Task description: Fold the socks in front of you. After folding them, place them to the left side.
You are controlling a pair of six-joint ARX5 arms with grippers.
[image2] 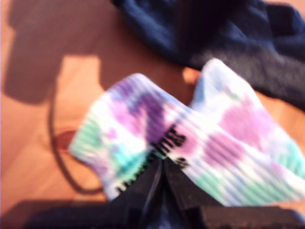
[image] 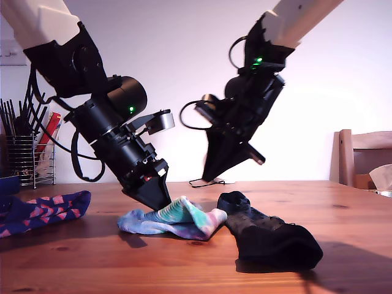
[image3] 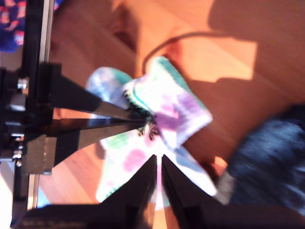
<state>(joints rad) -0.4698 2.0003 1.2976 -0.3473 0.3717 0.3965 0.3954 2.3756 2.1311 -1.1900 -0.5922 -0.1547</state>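
You see my first gripper [image: 160, 199] with jaws pinched on the tie-dye sock [image: 174, 220] lying mid-table [image: 343, 202], my second gripper [image: 214, 174] raised above it, jaws pressed together on nothing, the black sock [image: 269, 236] touching it, and the navy-pink sock [image: 43, 211] well apart.

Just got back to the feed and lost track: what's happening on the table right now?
My first gripper has its jaws shut on the tie-dye sock, which lies bunched on the table. My second gripper hangs above it, jaws shut and holding nothing. The black sock lies just to the exterior view's right of it, and the navy patterned sock at that view's left edge.
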